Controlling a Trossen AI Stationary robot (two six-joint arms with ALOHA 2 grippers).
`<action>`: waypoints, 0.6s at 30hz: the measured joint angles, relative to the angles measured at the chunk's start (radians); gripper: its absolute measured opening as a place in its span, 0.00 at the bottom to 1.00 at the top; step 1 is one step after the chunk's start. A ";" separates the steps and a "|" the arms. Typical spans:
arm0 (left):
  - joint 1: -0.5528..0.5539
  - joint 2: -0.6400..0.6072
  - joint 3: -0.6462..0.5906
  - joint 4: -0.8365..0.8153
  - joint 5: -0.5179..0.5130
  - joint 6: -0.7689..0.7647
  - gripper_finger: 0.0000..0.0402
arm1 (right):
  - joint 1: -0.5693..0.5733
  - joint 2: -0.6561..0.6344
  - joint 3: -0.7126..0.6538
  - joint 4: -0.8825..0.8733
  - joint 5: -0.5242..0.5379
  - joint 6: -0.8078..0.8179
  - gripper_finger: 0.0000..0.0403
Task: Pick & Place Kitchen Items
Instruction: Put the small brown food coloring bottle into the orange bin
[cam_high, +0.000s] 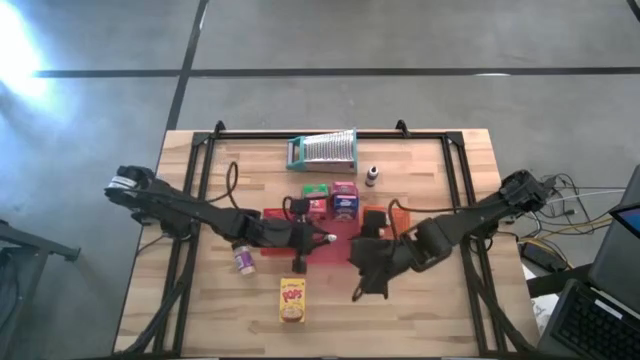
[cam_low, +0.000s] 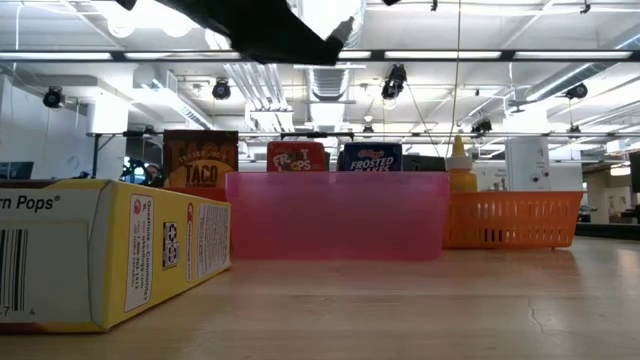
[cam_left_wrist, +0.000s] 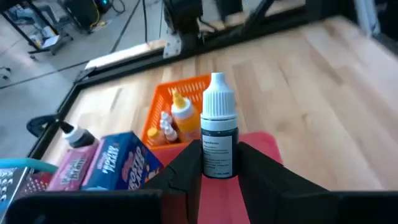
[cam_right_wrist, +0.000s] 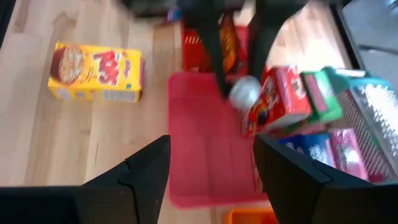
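Note:
My left gripper (cam_high: 322, 238) is shut on a small dropper bottle (cam_left_wrist: 217, 127) with a white cap and a dark label, above the flat red tray (cam_high: 285, 243). My right gripper (cam_high: 358, 268) hangs open and empty just right of that tray, its fingers (cam_right_wrist: 146, 171) wide apart. A yellow Pops box (cam_high: 292, 300) lies flat on the table near the front edge. A spice jar (cam_high: 243, 258) lies left of the tray. Green (cam_high: 316, 190), red (cam_high: 317, 206), pink (cam_high: 344, 187) and blue-purple (cam_high: 345, 205) boxes stand behind the tray. My left gripper pinches the bottle's labelled body (cam_left_wrist: 213, 163) between its two fingers. The bottle lies along the fingers, and its white cap (cam_left_wrist: 218, 96) sticks out past the fingertips. The arm comes from the table's left. The bottle is lifted clear, over the red tray.
An orange basket (cam_left_wrist: 160, 112) with a yellow bottle and tiny bottles sits right of the boxes. A black-capped bottle (cam_high: 372, 176) and the ribbed metal piece with teal frame (cam_high: 322, 150) stand at the back. The black frame rails (cam_high: 205, 150) run along the table's sides.

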 joint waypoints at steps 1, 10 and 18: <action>-0.001 0.016 0.007 -0.001 -0.006 0.007 0.23 | -0.008 0.000 0.000 0.016 0.000 -0.011 0.57; -0.003 0.146 0.139 -0.040 -0.025 0.074 0.23 | -0.064 0.008 0.000 0.039 -0.105 -0.052 0.61; -0.006 0.162 0.198 -0.054 -0.078 0.107 0.23 | -0.062 0.006 0.000 -0.012 -0.089 -0.053 0.60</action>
